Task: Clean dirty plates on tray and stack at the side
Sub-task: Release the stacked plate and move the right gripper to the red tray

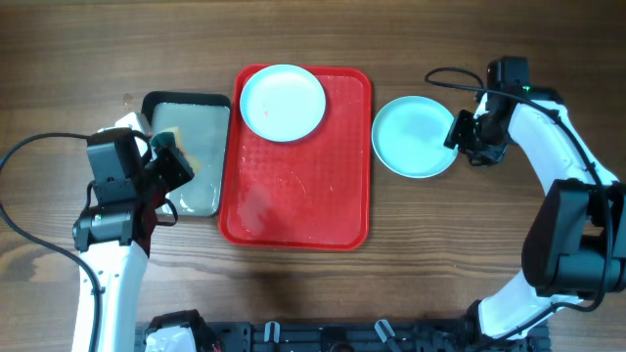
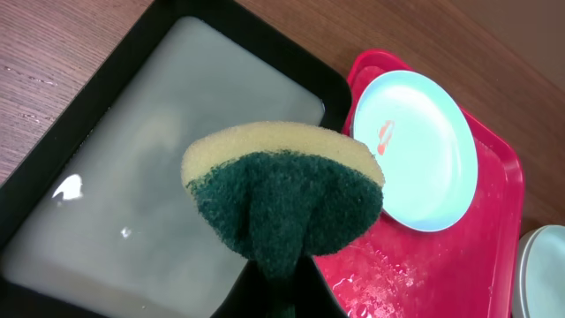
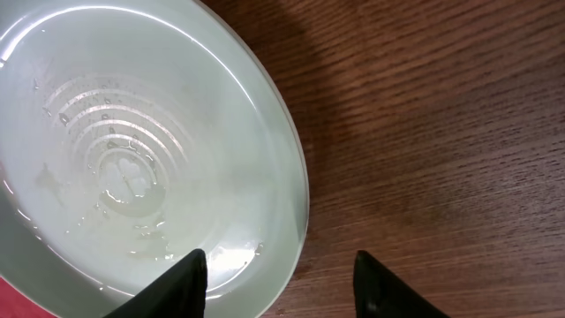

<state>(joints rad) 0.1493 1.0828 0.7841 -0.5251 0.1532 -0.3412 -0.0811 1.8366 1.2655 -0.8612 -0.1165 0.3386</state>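
Note:
The red tray (image 1: 293,196) lies mid-table. One plate (image 1: 283,102) sits at its far left corner; the left wrist view shows it (image 2: 415,150) with a small red smear. Another plate (image 1: 415,136) lies on the wood right of the tray and looks wet in the right wrist view (image 3: 132,150). My left gripper (image 1: 166,161) is shut on a yellow-and-green sponge (image 2: 282,199) above the grey tray. My right gripper (image 1: 460,132) is open over that plate's right rim (image 3: 278,274), one finger over the plate, one over the wood.
A dark grey metal tray (image 1: 186,108) holding cloudy water sits left of the red tray and shows in the left wrist view (image 2: 106,88). The red tray's surface is wet (image 2: 424,265). A black cable (image 1: 29,147) runs across the left side.

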